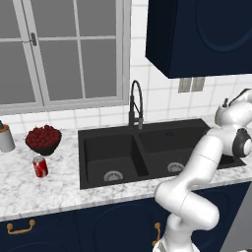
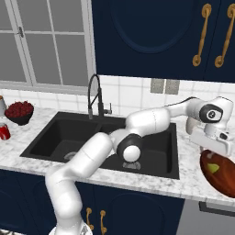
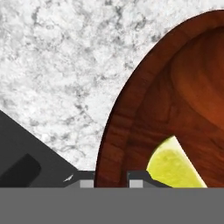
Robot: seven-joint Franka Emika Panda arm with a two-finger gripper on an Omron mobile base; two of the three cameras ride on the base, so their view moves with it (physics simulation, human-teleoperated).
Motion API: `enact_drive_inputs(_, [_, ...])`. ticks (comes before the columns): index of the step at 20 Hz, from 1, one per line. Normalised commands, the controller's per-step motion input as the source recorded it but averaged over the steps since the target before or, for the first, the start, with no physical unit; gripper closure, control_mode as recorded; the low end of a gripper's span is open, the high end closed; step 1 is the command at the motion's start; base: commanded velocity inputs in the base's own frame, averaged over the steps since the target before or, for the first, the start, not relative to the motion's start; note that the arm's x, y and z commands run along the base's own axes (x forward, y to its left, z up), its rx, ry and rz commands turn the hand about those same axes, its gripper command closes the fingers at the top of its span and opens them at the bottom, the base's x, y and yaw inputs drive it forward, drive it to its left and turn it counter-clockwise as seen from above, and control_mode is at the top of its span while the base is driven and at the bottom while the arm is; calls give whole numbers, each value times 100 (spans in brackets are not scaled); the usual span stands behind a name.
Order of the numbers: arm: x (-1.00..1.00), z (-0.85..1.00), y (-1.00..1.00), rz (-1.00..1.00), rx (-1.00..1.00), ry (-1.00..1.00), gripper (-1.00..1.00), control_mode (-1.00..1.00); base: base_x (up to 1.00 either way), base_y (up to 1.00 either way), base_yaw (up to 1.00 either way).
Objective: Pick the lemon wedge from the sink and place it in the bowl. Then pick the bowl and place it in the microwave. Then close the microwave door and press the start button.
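Note:
The reddish-brown bowl [image 2: 222,173] hangs tilted over the marble counter to the right of the black sink [image 2: 59,137]. Inside it lies the yellow lemon wedge [image 2: 212,168]. My gripper [image 2: 213,148] holds the bowl up by its far left rim. In the hand view the two fingertips straddle that rim, one inside and one outside, so the gripper [image 3: 112,183] is shut on the bowl [image 3: 175,100]. The lemon wedge [image 3: 175,166] rests just past the inner finger. Both basins of the sink [image 1: 113,152] hold nothing. The microwave and its door are out of view.
A dark bowl of red fruit [image 1: 43,139] and a red can [image 1: 40,166] stand on the counter left of the sink. The black faucet [image 1: 136,106] rises behind the basins. Navy wall cabinets [image 2: 156,36] hang above. The marble counter [image 3: 65,65] lies under the bowl.

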Motion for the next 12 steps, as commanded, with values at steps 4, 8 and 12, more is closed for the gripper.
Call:
enact_drive_inputs(4, [-83, 5, 34, 0, -7, -4, 100, -100, 0, 0, 0])
enact_drive_inputs(8, [-77, 11, 48, 0, -9, -6, 100, -100, 0, 0, 0])
enact_drive_inputs(12, [-78, 17, 53, 0, -10, -7, 100, -100, 0, 0, 0])
